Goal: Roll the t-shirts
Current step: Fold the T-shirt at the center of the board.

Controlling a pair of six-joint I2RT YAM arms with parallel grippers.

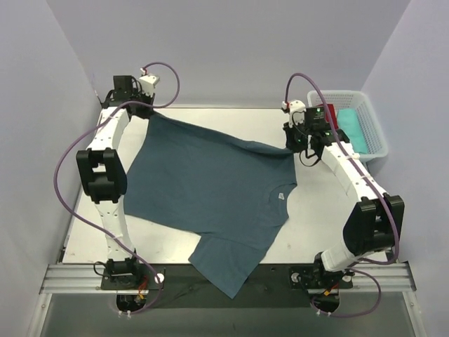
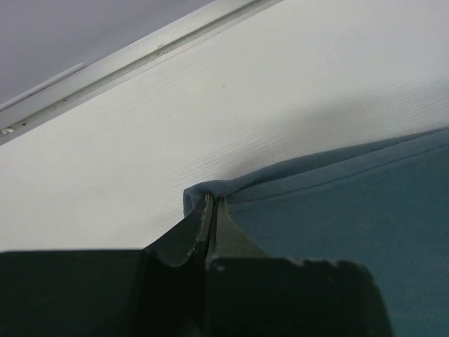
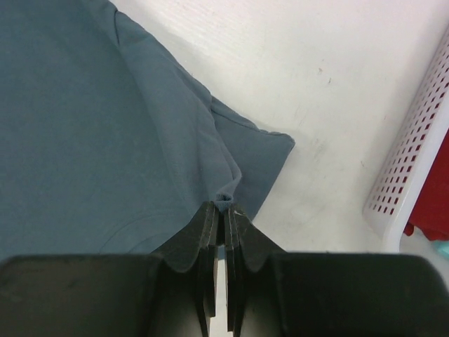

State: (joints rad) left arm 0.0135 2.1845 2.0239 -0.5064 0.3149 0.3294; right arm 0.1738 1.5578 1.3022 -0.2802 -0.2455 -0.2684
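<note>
Slate-blue t-shirt (image 1: 203, 189) lies spread across the middle of the white table (image 1: 316, 225), mostly flat. Its small white neck label (image 1: 280, 196) sits on the right-hand side. One flap of it at the near side (image 1: 224, 270) hangs past the table's front edge, over the dark rail between the arm bases.

Left gripper (image 1: 146, 112) is at the far-left corner of the table. Its jaws are closed tight on the shirt's corner. In the left wrist view the fingertips (image 2: 208, 210) pinch a small bunched fold of the blue cloth (image 2: 337, 210). The hem runs off to the right from there, with bare tabletop (image 2: 210, 105) and the metal edge strip (image 2: 140, 53) beyond.

Right gripper (image 1: 295, 147) is at the shirt's far-right edge, jaws also clamped nearly together. The right wrist view shows the fingertips (image 3: 210, 214) nipping a ridge of the blue fabric (image 3: 84, 126), and a short folded flap (image 3: 263, 158) hangs above the table just beyond the pinch.

The cloth between the two grippers runs as a fairly straight far edge, with a raised crease near the right one.

White slotted basket (image 1: 375, 133) stands at the far-right edge of the table, well apart from the shirt's body and near the right gripper. A turquoise tee (image 1: 354, 130) and a red tee (image 3: 431, 210) lie inside it.
</note>
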